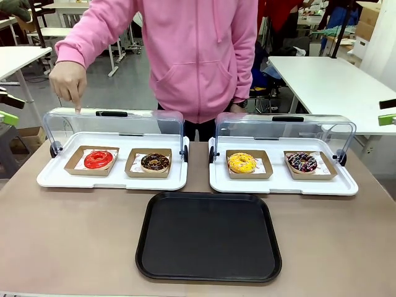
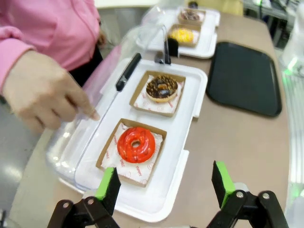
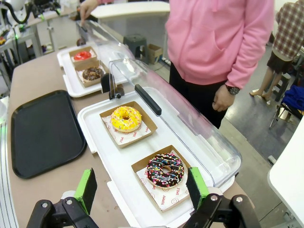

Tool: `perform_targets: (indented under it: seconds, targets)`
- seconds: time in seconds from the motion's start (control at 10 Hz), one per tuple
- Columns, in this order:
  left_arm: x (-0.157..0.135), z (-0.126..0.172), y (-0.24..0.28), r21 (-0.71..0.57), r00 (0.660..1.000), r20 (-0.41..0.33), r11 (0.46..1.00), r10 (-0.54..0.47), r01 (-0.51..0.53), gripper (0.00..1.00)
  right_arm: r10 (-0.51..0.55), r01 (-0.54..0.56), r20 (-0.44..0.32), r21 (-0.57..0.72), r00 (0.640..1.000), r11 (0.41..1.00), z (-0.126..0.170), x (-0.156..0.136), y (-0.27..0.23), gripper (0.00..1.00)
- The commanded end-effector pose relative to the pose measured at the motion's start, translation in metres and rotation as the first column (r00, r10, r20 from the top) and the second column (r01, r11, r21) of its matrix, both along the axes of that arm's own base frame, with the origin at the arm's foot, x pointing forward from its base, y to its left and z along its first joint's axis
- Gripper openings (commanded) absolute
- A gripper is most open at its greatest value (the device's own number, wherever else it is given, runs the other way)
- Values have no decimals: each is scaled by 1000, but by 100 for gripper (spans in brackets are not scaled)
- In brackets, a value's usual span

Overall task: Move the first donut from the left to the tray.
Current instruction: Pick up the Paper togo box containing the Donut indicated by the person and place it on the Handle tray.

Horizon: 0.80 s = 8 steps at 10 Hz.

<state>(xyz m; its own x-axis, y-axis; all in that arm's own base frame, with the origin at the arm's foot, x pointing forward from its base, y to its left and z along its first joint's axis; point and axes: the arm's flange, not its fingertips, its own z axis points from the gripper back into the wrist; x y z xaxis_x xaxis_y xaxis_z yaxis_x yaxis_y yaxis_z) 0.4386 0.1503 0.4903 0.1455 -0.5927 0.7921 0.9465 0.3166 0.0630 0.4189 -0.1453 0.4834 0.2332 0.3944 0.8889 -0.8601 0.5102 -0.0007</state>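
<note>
Just beyond the wide-spread left hand (image 2: 165, 172), the donut (image 2: 136, 144) lies untouched.

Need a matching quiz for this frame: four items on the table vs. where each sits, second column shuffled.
Items
1. red donut
2. yellow donut
3. sprinkled donut
4. black tray

Places (front view)
A. right slot of the right display tray
B. on the table, on the robot's side of both display trays
C. left slot of the left display tray
D. left slot of the right display tray

Pairs: 1-C, 2-D, 3-A, 4-B
</note>
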Motion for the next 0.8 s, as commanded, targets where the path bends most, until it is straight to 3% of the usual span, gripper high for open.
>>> perform_targets:
  seconds: [0.0,0.4,0.7]
  targets:
    - [2,5,-33,205,997,7,976,-74,71,100,-1,1,26,18,1000,1000,0,1,1,100]
    - [9,-14,-89,441,987,-20,884,-161,153,100,-1,1,26,18,1000,1000,0,1,1,100]
    - [13,-52,-109,545,985,-13,824,-174,153,100,-1,1,26,18,1000,1000,0,1,1,100]
